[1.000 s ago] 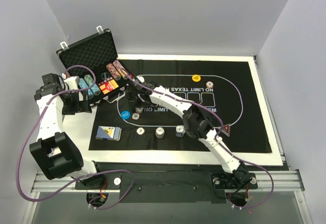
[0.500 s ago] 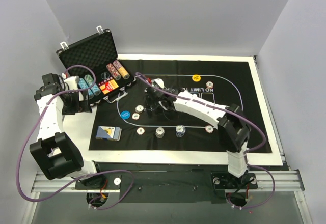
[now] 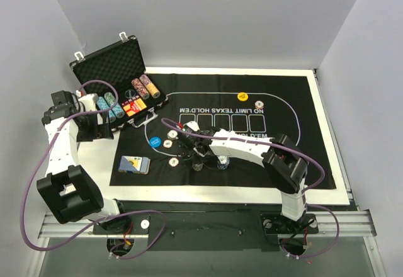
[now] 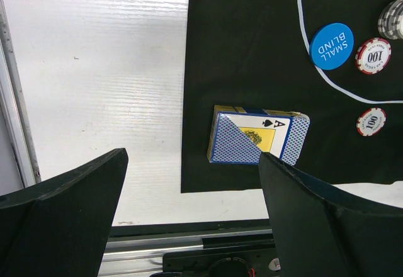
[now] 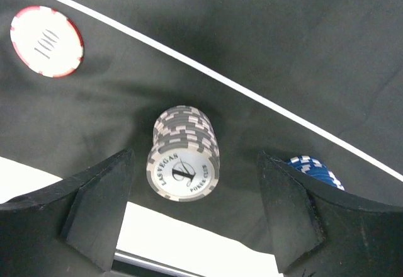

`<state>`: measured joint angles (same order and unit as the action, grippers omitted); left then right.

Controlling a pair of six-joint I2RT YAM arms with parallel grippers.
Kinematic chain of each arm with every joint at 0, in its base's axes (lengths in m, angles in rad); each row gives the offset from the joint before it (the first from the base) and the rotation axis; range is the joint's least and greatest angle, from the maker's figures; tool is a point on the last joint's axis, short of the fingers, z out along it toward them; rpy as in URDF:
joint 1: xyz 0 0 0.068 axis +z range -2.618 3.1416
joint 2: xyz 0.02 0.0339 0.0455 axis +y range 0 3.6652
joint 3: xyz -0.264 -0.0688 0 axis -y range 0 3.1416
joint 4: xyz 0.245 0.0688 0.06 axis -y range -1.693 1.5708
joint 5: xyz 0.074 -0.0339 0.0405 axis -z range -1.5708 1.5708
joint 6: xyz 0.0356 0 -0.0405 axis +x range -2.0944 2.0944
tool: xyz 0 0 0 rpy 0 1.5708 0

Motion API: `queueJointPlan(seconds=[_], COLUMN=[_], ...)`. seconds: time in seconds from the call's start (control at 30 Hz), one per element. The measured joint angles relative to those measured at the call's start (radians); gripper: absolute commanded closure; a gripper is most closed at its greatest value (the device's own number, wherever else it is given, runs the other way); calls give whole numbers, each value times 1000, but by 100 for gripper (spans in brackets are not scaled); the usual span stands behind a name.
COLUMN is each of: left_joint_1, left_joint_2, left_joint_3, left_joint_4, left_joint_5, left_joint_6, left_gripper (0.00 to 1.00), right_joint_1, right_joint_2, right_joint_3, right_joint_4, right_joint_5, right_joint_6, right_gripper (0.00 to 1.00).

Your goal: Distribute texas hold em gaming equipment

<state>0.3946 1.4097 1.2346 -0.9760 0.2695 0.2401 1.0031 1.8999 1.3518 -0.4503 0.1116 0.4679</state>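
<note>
Chip-placing step, judged: right tool [image 5: 194, 182] hangs released, fingers [image 5: 94, 208] wide either side of the grey chip stack [image 5: 184, 160] without touching, stack upright just outside the white oval line [image 5: 252, 94]; left tool [image 4: 192, 182] also released; next move probably needs to lower and close on the stack, no toppling.
</note>
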Motion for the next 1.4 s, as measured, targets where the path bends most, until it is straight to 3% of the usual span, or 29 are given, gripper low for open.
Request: queueJointPlan(seconds=[0.3,0.67,1.2,1.4], left_joint_1=[0,0,0,0], left_joint_2=[-9,-10,-10,-10], left_joint_3=[0,0,0,0], left_joint_4=[0,0,0,0], left_joint_5=[0,0,-1,-1], left_joint_6=[0,0,1,0], left_gripper=[3,3,3,3], right_joint_1=[0,0,-56,-159], right_joint_2=[32,32,-74,-123], right_joint_3=[10,10,10,42], right_joint_4=[21,29,12,-17], right_joint_5=[-1,0,-17,-34], right_joint_6=[3,8,26,26], right_gripper=[53,67,70,70])
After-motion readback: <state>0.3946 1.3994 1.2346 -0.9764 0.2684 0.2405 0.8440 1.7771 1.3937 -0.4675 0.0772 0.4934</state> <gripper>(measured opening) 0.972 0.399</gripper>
